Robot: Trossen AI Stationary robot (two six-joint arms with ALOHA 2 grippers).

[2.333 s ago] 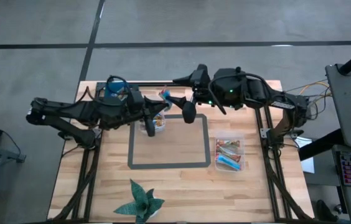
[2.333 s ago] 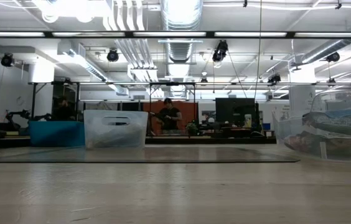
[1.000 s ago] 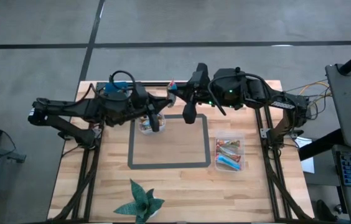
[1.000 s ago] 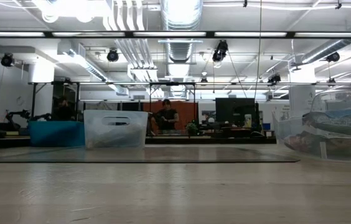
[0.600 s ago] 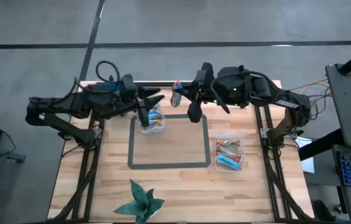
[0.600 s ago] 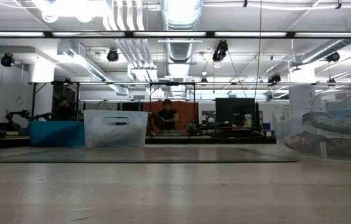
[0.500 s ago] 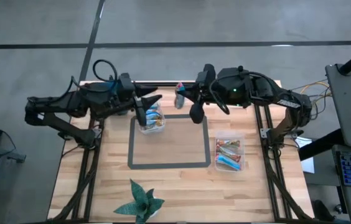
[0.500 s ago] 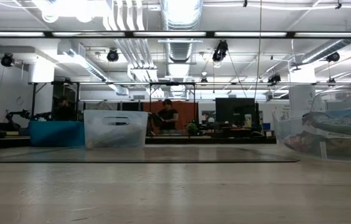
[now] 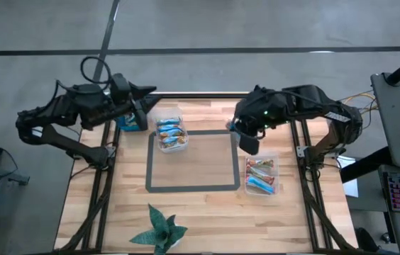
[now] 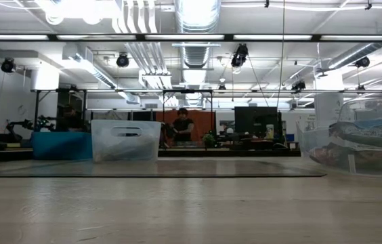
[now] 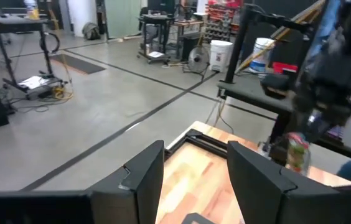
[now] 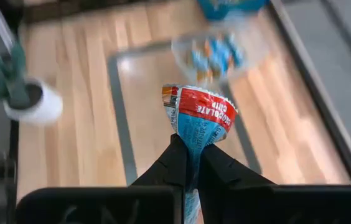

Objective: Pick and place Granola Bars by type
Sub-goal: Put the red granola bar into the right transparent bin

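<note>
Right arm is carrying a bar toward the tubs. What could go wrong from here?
The right gripper pinches the bar around its middle, but it may still swing or slip out in transit. It hangs near the right tub, whose bars look mixed, so a drop there could land with the wrong type. The left gripper, open, poses no risk.

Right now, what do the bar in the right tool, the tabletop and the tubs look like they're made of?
The bar pinched in the right tool: thin, crinkled plastic or foil wrapper, printed red and blue.
The tabletop: pale wood planks with visible seams, probably butcher block with a matte finish.
The tubs: clear, thin plastic, since bars show through the walls.
</note>
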